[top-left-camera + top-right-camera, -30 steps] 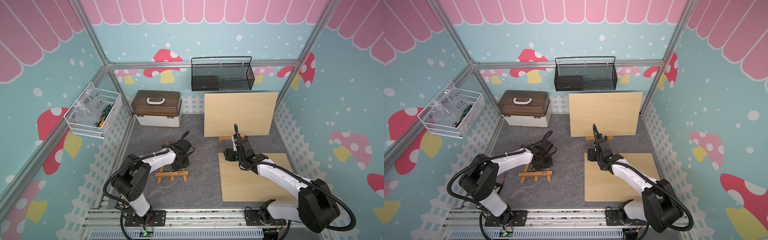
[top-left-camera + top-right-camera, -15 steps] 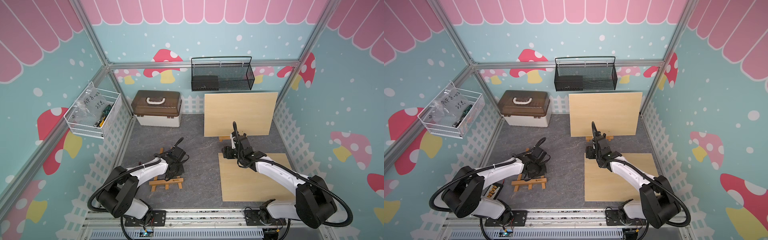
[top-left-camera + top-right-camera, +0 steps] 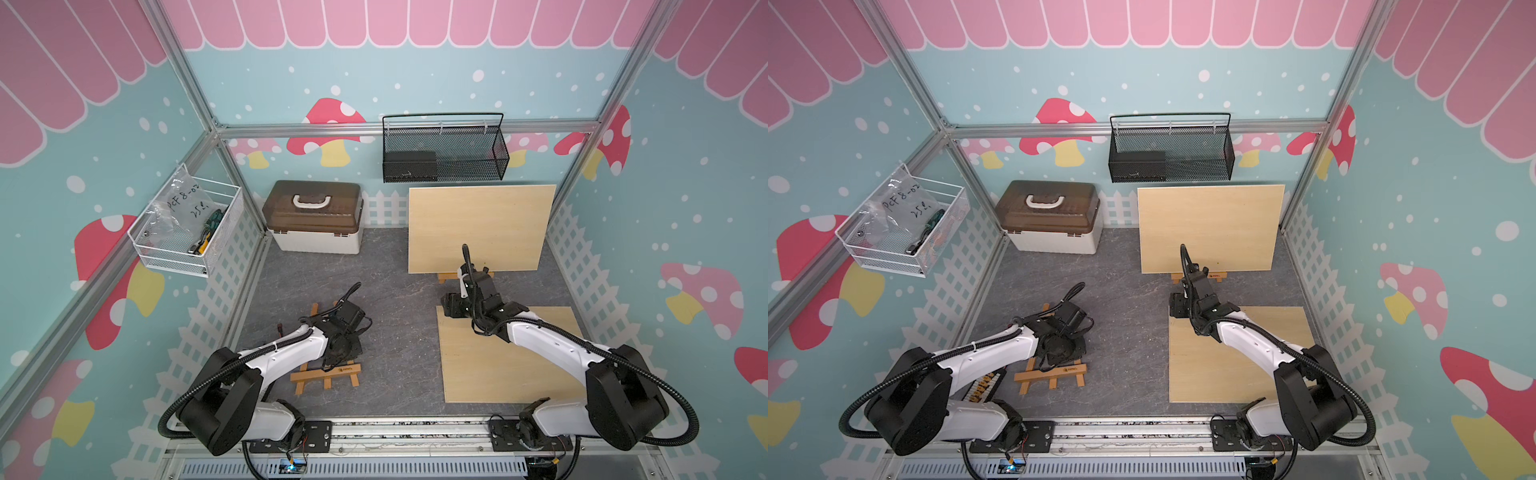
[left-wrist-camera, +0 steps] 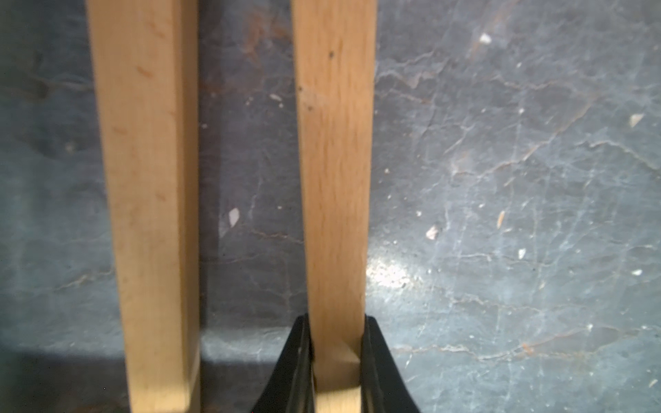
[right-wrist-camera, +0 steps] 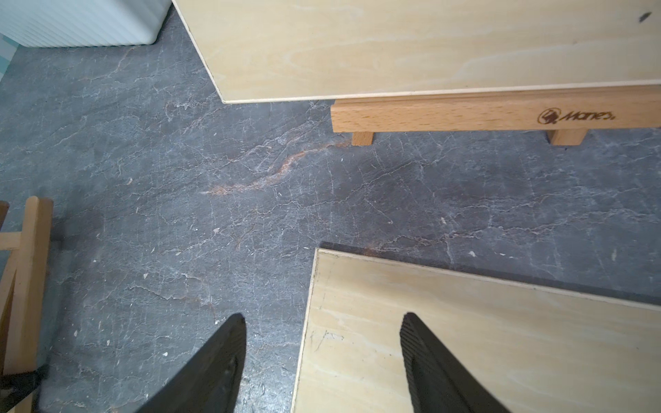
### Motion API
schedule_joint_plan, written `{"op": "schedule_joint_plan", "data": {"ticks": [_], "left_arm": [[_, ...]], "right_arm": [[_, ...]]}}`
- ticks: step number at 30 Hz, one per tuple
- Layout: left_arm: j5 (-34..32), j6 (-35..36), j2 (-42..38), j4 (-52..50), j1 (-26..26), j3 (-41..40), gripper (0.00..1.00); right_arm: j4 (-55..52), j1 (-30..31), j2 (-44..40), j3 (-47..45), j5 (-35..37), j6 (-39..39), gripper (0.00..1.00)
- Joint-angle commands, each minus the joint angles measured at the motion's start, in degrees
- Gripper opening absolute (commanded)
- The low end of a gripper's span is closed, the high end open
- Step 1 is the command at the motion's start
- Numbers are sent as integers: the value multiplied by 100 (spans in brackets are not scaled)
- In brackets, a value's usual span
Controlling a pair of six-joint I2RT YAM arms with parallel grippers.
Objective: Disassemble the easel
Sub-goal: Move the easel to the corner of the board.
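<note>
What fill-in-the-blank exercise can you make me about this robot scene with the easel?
The left gripper is ___ on a slat of the small wooden easel lying on the floor.
The right gripper is ___ above the flat pale plywood board's corner.
The cream storage box with a brown lid has a ___ handle.
Missing words: shut; open; white.

Two easels (image 3: 326, 373) (image 5: 465, 114), two boards (image 3: 480, 228) (image 3: 478, 374), two baskets (image 3: 469, 158) (image 3: 174, 257), one toolbox (image 3: 316, 241).

Matt pale-wood easel (image 4: 336, 178) — rough, veined floor (image 4: 500, 178).
</note>
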Motion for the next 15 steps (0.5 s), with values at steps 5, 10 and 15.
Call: {"op": "schedule_joint_plan", "data": {"ticks": [5, 10, 15], "left_arm": [[-164, -60, -194, -311, 30, 70, 32], [-123, -31, -216, -332, 19, 203, 39], [-175, -31, -373, -473, -42, 303, 45]], "right_arm": [[366, -75, -5, 148, 466, 83, 73], [704, -338, -8, 54, 546, 118, 78], [1173, -738, 40, -109, 551, 236, 83]]}}
